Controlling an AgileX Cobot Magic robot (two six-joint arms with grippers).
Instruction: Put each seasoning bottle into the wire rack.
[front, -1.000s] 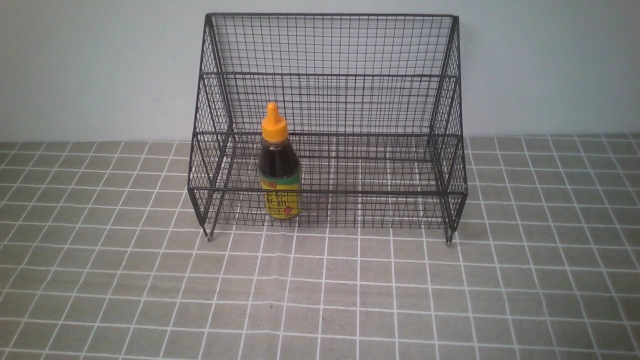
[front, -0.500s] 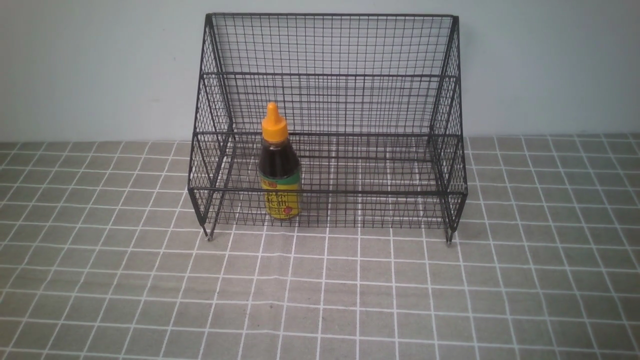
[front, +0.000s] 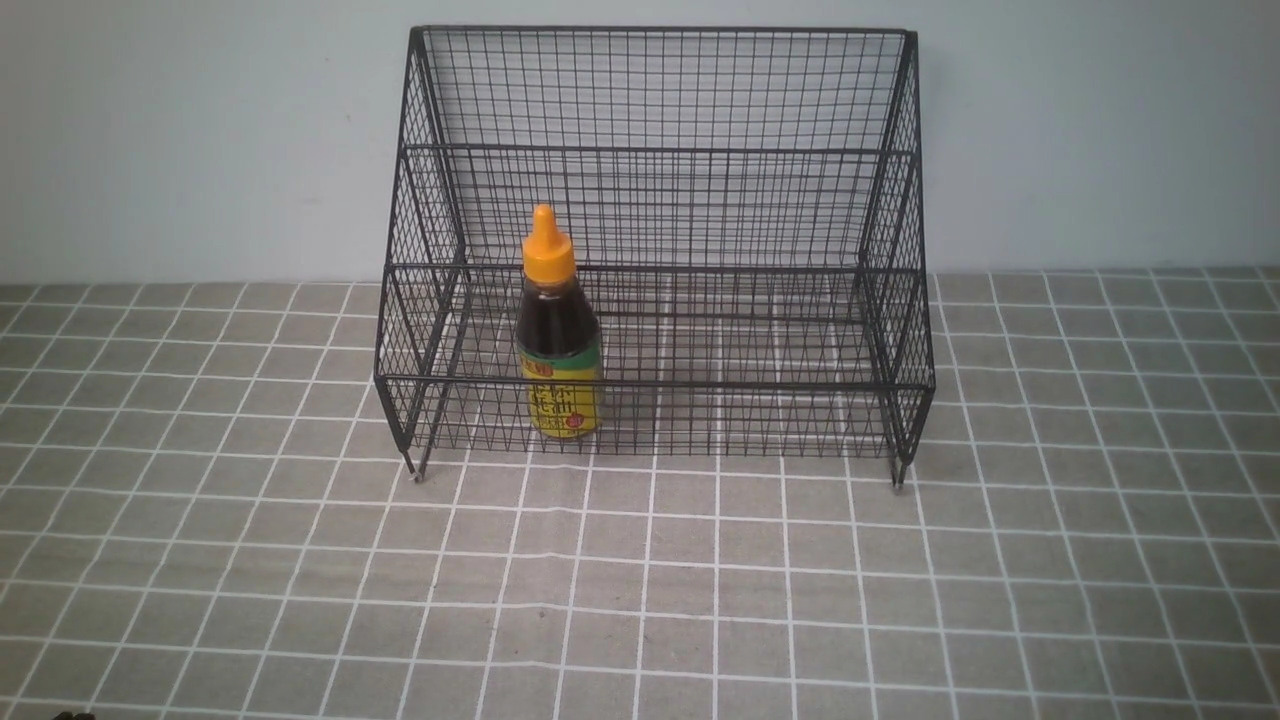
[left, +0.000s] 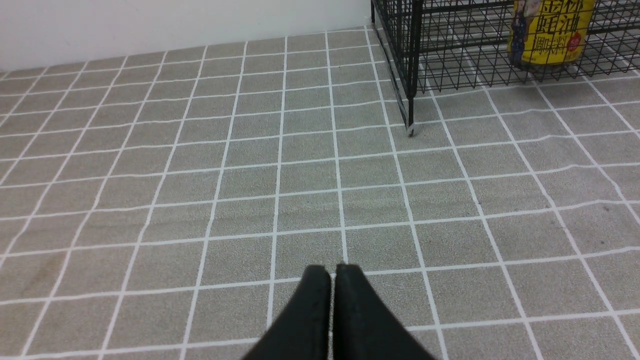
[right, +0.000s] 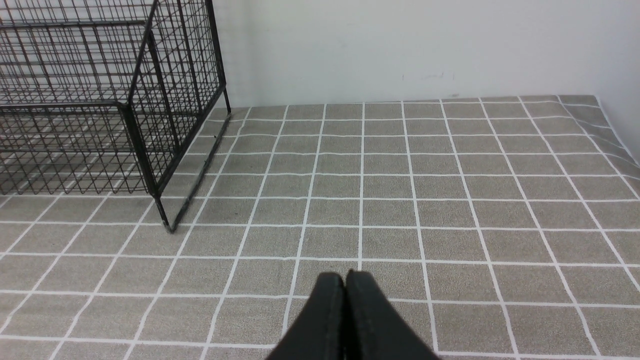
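Observation:
One seasoning bottle (front: 560, 350), with dark liquid, an orange nozzle cap and a yellow label, stands upright in the lower front tier of the wire rack (front: 660, 150), toward its left side. The left wrist view shows the bottle's yellow label (left: 547, 35) behind the mesh, past the rack's front left leg (left: 410, 100). My left gripper (left: 332, 270) is shut and empty, low over the cloth, well short of the rack. My right gripper (right: 345, 276) is shut and empty too, off the rack's right corner (right: 145, 140). Neither gripper shows plainly in the front view.
A grey cloth with a white grid (front: 700, 580) covers the table in front of the rack. A pale wall (front: 200, 130) stands right behind the rack. The cloth's right edge (right: 615, 135) shows in the right wrist view.
A small dark shape has appeared at the bottom left edge of the front view. The bottle and the rack have not moved.

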